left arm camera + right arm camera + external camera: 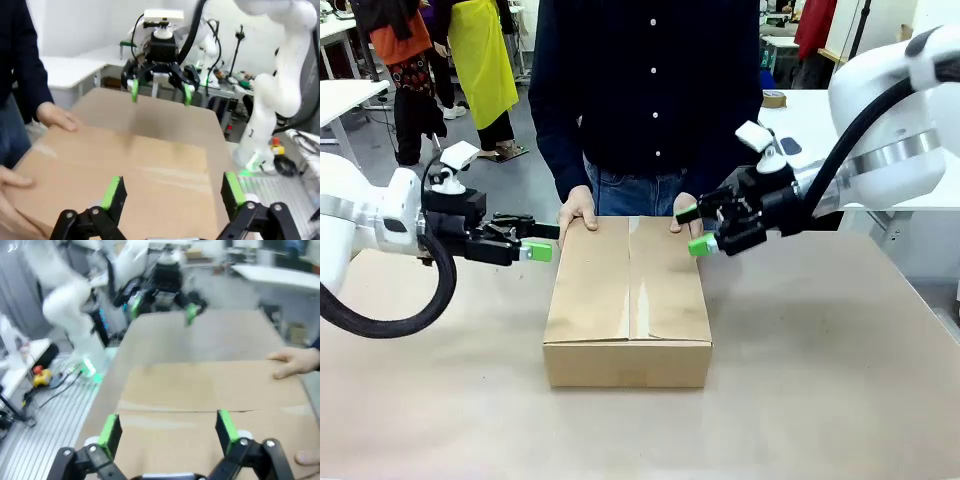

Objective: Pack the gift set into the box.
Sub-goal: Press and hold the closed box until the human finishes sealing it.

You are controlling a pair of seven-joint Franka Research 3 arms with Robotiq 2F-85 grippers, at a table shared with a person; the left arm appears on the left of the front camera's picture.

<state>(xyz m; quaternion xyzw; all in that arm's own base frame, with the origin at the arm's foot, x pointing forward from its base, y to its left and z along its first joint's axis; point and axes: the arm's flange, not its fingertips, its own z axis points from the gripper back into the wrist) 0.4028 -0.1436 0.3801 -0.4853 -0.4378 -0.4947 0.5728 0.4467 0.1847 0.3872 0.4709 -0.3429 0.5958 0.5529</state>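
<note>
Cardboard box (628, 300) sits flaps shut on desk (820, 400) btwn both claws. Left claw (539, 243) & right claw (692, 229) open, empty, flanking its far corners. Person's hands (578, 212) rest on far edge. Looks stiff, light-ish, smooth; best squeezed at side walls.

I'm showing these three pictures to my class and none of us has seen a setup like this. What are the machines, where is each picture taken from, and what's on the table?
These are two white robot arms at a table, facing a person. The front view looks across the table from the robot's side. On the table lies a closed brown cardboard box, flaps shut. The person's hands rest on its far edge.

Each arm ends in a black claw with green pads. The left claw hangs at the box's left side, the right claw at its right. Both are open and hold nothing.

The other two pictures come from cameras on the wrists. Each looks along its own claw's fingers over the box top toward the opposite arm.
</note>
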